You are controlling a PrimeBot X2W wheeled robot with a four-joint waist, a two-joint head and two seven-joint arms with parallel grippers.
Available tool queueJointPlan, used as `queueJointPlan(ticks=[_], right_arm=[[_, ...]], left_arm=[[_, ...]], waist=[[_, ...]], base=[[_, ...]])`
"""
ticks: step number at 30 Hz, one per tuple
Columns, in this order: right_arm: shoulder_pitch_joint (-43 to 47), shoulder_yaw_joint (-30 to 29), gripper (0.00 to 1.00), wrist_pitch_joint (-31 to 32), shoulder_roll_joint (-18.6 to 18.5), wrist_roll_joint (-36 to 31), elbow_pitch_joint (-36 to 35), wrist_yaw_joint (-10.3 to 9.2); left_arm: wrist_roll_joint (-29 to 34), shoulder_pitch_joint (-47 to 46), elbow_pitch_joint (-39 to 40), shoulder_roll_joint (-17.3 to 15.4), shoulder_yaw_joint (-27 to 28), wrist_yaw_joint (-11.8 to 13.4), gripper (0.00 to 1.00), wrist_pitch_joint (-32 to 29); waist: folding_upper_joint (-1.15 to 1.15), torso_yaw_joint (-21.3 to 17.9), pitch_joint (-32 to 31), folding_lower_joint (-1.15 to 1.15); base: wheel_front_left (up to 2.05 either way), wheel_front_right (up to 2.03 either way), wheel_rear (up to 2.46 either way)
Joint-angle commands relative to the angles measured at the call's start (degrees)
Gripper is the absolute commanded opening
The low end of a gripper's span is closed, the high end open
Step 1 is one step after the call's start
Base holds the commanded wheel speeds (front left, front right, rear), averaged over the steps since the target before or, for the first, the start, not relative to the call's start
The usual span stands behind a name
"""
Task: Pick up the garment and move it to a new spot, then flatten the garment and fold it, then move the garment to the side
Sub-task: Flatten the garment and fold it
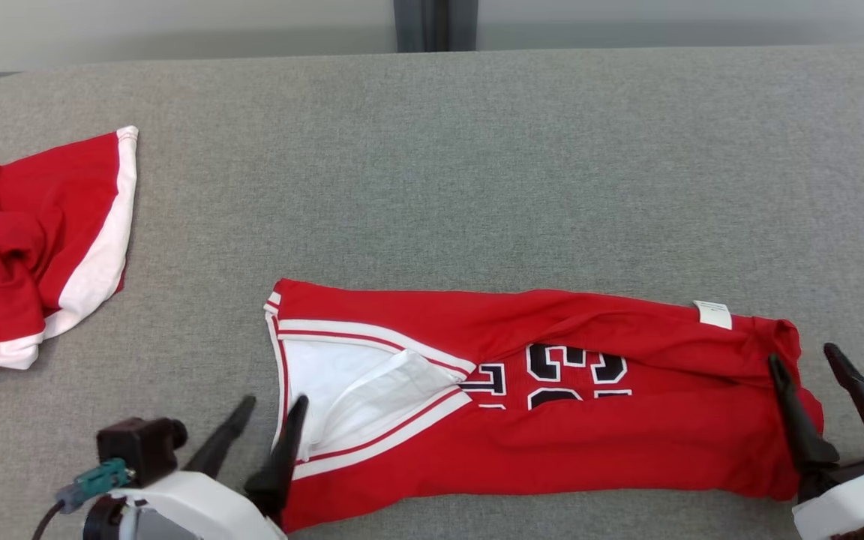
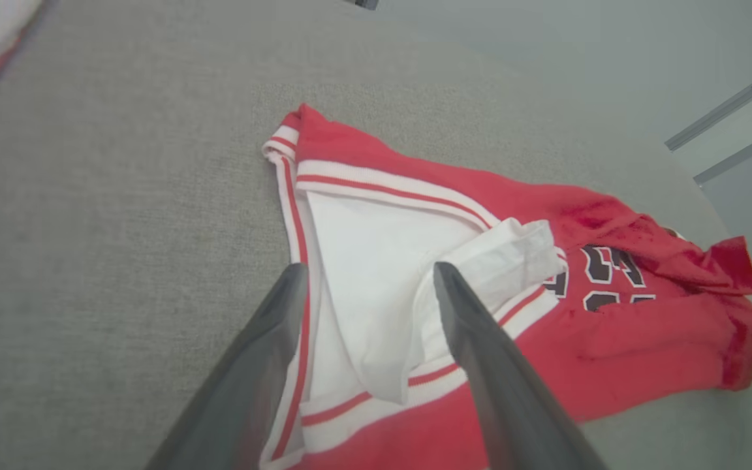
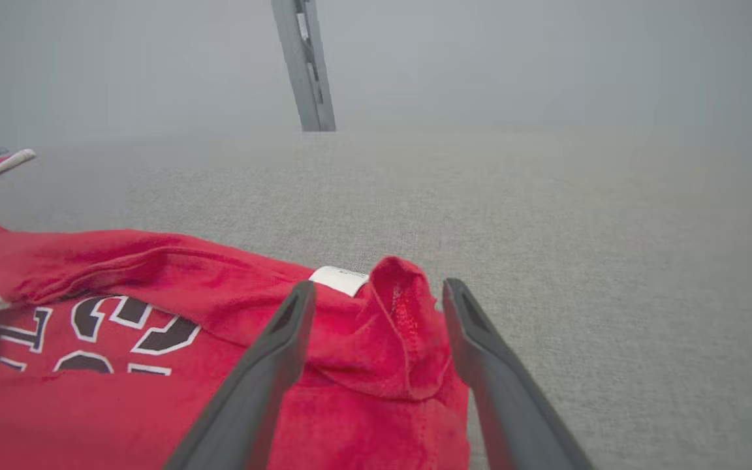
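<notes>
Nearest the robot, the left gripper (image 1: pixel 274 403) has its fingers spread over the white-trimmed armhole end of the red basketball jersey with black numerals (image 1: pixel 552 442), gripping nothing. The right gripper (image 1: pixel 802 355) is likewise spread, astride the bunched hem end. The jersey lies on the near part of the grey felt tabletop (image 1: pixel 477 165), apparently flattened with 1 lengthwise fold made. Crosswise folding and the shift aside look undone. Far left sits a crumpled red-and-white garment (image 1: pixel 49 240).

Head camera looks down; both low wrist cameras share the garment (image 1: pixel 589 450).
</notes>
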State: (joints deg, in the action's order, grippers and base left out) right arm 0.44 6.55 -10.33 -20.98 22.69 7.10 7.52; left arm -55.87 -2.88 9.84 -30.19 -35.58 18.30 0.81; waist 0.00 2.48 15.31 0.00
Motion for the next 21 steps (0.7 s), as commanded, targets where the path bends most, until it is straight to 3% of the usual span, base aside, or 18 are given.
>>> queueJointPlan(ticks=[1,6,10,21], right_arm=[[0.82,-1.80,1.00,0.53,1.62,1.42,-1.37,-0.05],[0.50,-8.94,1.00,2.56,8.24,0.07,-6.00,-0.05],[-1.44,-11.34,1.00,3.76,12.06,-2.13,-7.16,-0.03],[-2.81,-9.37,1.00,4.83,15.20,-8.01,-3.18,-0.04]], left_arm=[[1.07,-1.46,-0.23,0.16,0.96,0.79,1.00,1.37],[5.56,-6.57,-1.96,1.60,2.72,2.78,1.00,6.00],[7.81,-10.24,-5.19,3.19,3.48,3.31,1.00,9.10],[12.86,-12.90,-17.45,7.85,5.15,1.13,1.00,14.11]], waist=[[0.00,-0.41,-0.40,0.00],[0.00,-1.07,-1.73,0.00],[0.00,-1.55,-2.97,0.00],[0.00,-2.45,-6.35,0.00]], base=[[0.00,0.00,0.00],[0.00,0.00,0.00],[0.00,0.00,0.00],[0.00,0.00,0.00]])
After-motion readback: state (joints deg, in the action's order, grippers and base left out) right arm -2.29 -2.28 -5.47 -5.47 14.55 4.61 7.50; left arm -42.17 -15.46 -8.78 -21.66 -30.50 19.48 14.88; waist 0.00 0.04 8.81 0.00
